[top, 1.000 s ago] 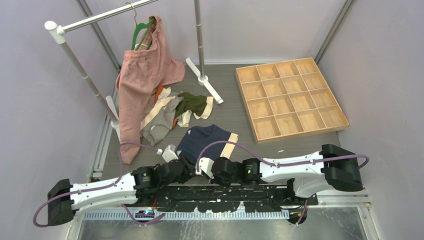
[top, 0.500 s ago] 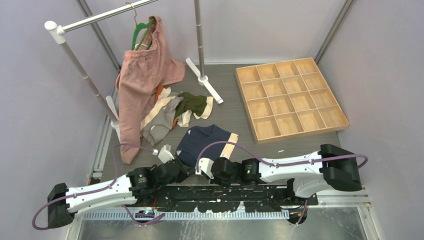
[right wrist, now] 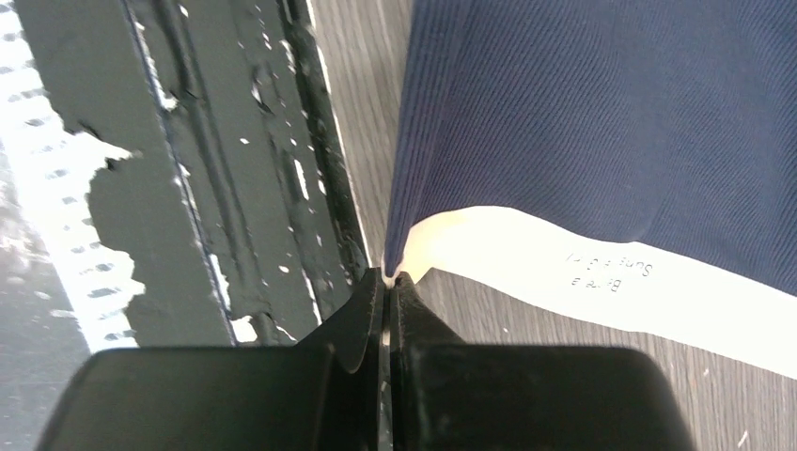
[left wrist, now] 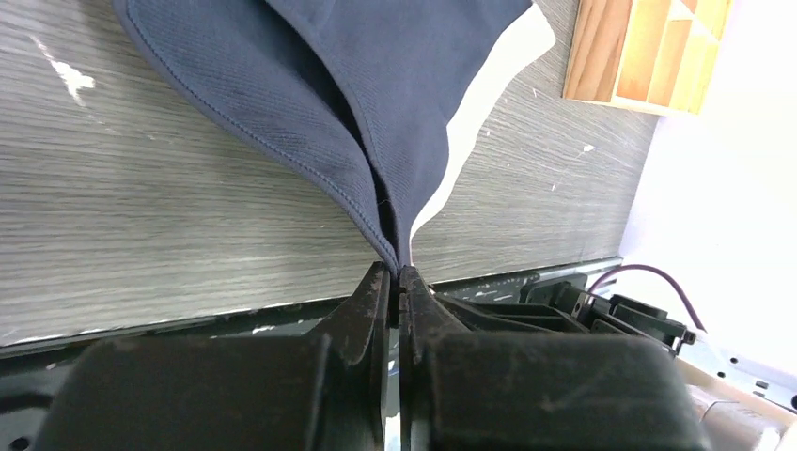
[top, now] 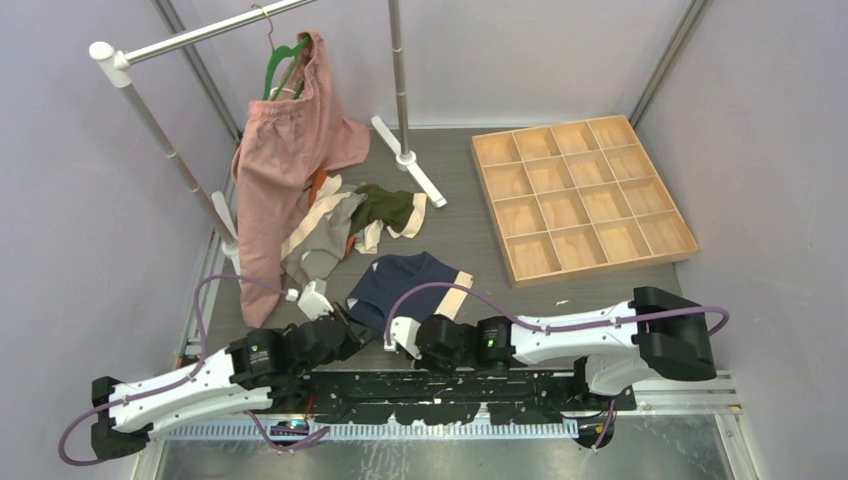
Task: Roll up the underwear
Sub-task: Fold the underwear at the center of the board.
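Navy underwear point(top: 405, 283) with a cream waistband point(top: 452, 293) lies on the grey table just ahead of both arms. The left wrist view shows my left gripper point(left wrist: 397, 273) shut on a pinched fold of its navy fabric point(left wrist: 376, 103) near the table's front edge. My right gripper point(right wrist: 388, 275) is shut on the corner of the cream waistband point(right wrist: 564, 272), where it meets the navy cloth point(right wrist: 601, 113). From above, the left gripper point(top: 347, 320) and the right gripper point(top: 392, 335) sit close together at the garment's near side.
More underwear lies in a pile point(top: 340, 225) at the back left, with olive green point(top: 388, 205) and grey point(top: 322, 255) pairs showing. A large pink garment point(top: 285, 160) hangs from a green hanger point(top: 283, 58) on a rack point(top: 400, 80). A wooden compartment tray point(top: 580, 195) stands at the right.
My left gripper has shut on the navy fabric. Both arms have shifted left, and the navy underwear has slid a little to the left with them.
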Available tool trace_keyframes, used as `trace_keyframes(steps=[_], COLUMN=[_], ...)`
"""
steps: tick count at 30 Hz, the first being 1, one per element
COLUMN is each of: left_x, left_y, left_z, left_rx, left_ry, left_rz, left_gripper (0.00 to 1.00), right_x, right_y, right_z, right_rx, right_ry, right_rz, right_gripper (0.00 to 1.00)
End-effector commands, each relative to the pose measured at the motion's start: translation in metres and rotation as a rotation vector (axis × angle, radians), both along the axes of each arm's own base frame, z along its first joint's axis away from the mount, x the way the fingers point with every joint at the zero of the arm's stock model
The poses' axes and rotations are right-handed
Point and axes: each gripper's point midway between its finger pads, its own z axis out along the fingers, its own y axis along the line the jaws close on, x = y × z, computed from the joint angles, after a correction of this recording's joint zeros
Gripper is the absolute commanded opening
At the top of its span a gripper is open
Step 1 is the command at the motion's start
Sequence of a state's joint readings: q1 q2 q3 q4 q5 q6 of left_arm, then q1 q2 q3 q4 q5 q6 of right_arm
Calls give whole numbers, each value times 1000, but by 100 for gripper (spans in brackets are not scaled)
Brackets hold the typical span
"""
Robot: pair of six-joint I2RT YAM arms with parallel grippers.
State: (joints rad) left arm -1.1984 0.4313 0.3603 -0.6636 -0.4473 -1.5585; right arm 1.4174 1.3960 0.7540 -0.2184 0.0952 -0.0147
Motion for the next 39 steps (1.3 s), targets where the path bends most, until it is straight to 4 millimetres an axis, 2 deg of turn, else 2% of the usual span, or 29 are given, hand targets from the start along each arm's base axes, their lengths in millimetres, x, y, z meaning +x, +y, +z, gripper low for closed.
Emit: trace_keyframes(steps=[1,5,7,10,13,17,22,26,32,39], left_x=[5,5,7,16,28,39,58,78,109,129], left_y=[37,47,52,61,59,41,21,16,-1,-31], left_z=[10,21,25,34,48,55,48,42,50,38], left_rx=[145,175,207,268,313,354,392,382,370,408], left_ry=[-58,-74,-86,-123,-178,-202,-193,-155,-192,-193], left_rz=[41,40,52,88,109,101,67,51,1,-113], left_gripper=[1,1,1,1,1,1,1,1,1,1], right_x=[-25,-47,-51,-47,-37,-17,5,16,42,71], right_y=[21,36,39,35,31,17,-1,-15,-32,-51], right_z=[12,26,31,36,45,52,54,59,54,38], right_rx=[26,95,125,144,155,119,119,137,108,25], right_ry=[72,153,184,228,287,341,345,326,269,197], right_rz=[53,94,90,49,-13,-100,-182,-237,-348,-491], right_gripper=[1,1,1,1,1,1,1,1,1,1])
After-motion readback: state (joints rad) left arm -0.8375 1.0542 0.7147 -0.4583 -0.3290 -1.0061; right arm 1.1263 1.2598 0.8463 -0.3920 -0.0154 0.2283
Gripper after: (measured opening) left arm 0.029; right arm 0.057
